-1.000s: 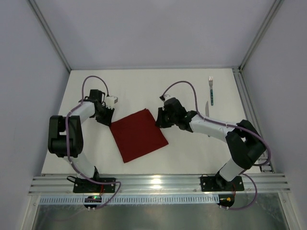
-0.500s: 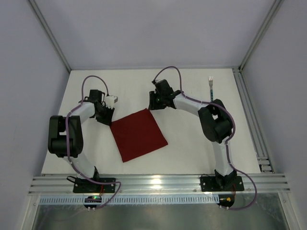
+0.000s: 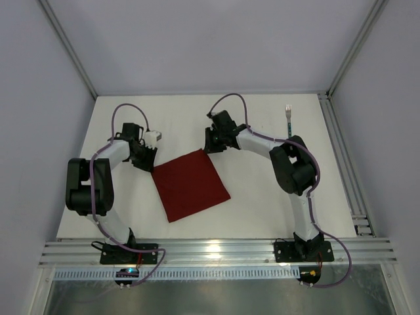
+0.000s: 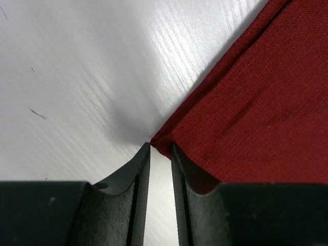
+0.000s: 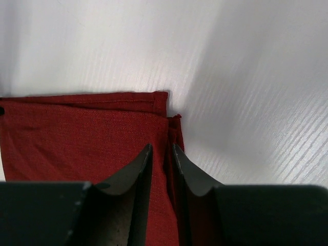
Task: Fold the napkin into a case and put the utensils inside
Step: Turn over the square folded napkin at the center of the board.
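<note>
The napkin (image 3: 190, 185) lies mid-table as a flat, dark red diamond, with a gripper at each of two corners.

The left gripper (image 4: 160, 146) sits at the left corner with its jaws only a slit apart. White table shows all the way down the gap and the corner's tip just meets the mouth, so I see nothing in its grip. The right gripper (image 5: 161, 148) is over the far corner, jaws just as narrow. There is red cloth in and under the gap, and I cannot tell whether it is pinched.

The far corner worries me most. The layers there do not line up, and one hemmed edge pokes past the other. A nip could catch only the top layer, and the next fold would then splay or skew. On the left, a corner that barely reaches the tips could slip free. The table (image 3: 262, 197) looks slick, so a one-sided pull may drag the whole cloth.

The fabric is a matte, fine-checked weave, soft and thin, with stitched hems. The table is white, faintly streaked and lightly scuffed.

The fork (image 3: 287, 119), slim and lying flat, is well apart at the far right.
</note>
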You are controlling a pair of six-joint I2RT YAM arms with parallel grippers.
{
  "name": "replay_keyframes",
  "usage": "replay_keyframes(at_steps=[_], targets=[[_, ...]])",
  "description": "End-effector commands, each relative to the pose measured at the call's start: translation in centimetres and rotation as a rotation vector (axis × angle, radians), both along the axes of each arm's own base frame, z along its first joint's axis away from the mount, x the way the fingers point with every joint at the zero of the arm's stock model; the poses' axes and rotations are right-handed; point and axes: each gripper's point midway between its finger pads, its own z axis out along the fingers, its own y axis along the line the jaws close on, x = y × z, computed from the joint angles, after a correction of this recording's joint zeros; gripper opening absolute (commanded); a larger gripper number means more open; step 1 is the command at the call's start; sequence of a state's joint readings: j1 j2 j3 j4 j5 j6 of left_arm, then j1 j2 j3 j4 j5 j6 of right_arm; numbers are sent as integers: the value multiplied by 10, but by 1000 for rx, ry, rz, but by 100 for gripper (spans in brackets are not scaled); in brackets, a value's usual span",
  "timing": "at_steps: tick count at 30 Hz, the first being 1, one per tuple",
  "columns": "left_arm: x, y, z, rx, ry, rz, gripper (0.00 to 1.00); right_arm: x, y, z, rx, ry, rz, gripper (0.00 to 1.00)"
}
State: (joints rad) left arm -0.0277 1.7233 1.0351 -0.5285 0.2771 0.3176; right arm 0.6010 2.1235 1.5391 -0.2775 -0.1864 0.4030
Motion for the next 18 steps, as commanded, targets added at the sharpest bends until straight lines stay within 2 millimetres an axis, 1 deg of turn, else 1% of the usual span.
replay_keyframes(at_steps=[1,3,4,6,7,8,9,13,14,15,18], targets=[[2,-4,4,-27,-22,-7,25,8,13,10,48,-17,8,25],[2,-4,4,-27,-22,-7,25,7,15,10,57,-13,11,21],[2,-5,4,-29,-22,-9,25,8,15,8,58,-12,8,17],[2,-4,3,-26,-21,-7,25,8,15,7,56,-12,9,13],[2,-4,4,-26,-22,-7,25,8,15,10,61,-16,10,6],[1,-4,3,-25,-20,-8,25,8,16,12,63,-20,12,4],[0,-5,3,-27,-17,-9,25,6,15,13,63,-22,11,4],[0,-4,4,-28,-20,-6,25,8,12,31,81,-71,1,4],[0,-5,3,-28,-17,-7,25,6,14,38,88,-86,7,4],[1,-5,4,-28,-21,-4,25,4,12,39,81,-93,11,4],[1,-5,4,-29,-22,-3,25,-4,16,50,89,-124,32,4]])
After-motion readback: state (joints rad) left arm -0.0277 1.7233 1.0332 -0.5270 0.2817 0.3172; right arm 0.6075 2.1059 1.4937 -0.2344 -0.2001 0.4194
